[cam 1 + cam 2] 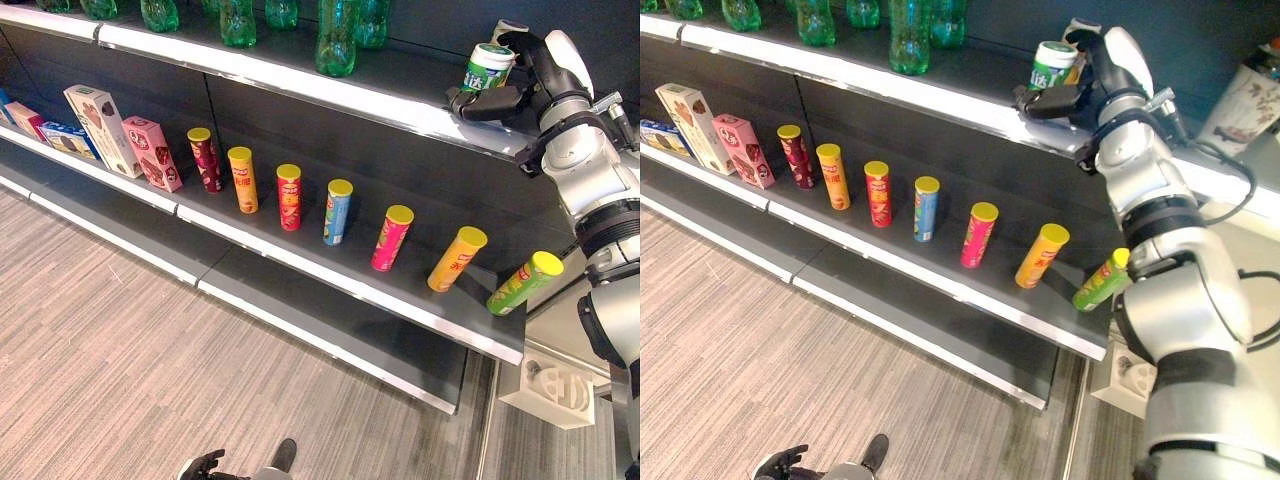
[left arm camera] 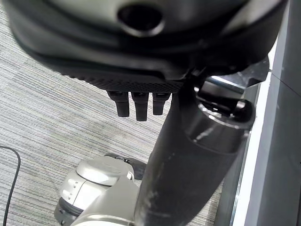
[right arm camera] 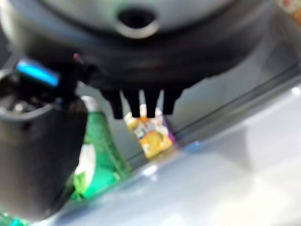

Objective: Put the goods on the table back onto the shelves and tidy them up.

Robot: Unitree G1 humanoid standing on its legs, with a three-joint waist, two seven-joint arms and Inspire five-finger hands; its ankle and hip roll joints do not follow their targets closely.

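Up at the top shelf (image 1: 300, 90), my right hand (image 1: 520, 85) is open round a small green-and-white tub with a white lid (image 1: 489, 66), which stands upright near the shelf's front edge at the right end. In my right wrist view the green of the tub (image 3: 94, 160) sits between my thumb and fingers (image 3: 141, 106), with an orange-and-yellow packet (image 3: 151, 134) visible past them.

Further left on that same top shelf stands a row of green plastic bottles (image 1: 337, 40). One shelf down, on the middle shelf (image 1: 330, 270), seven tall snack tubes with yellow lids stand in a line, each apart from the next: a dark red tube (image 1: 206, 158), an orange tube (image 1: 243, 179), a red tube (image 1: 289, 197), a blue tube (image 1: 337, 211), a pink tube (image 1: 391, 237), a yellow-orange tube (image 1: 456, 258) and a green tube (image 1: 524, 282) at the right end. Left of the tubes are a pink box (image 1: 152, 153), a taller white box (image 1: 102, 130) and smaller boxes (image 1: 65, 138) beyond.

My left hand (image 1: 203, 466) hangs low over the grey striped floor (image 1: 120, 330); its fingers (image 2: 136, 103) are relaxed and hold nothing.
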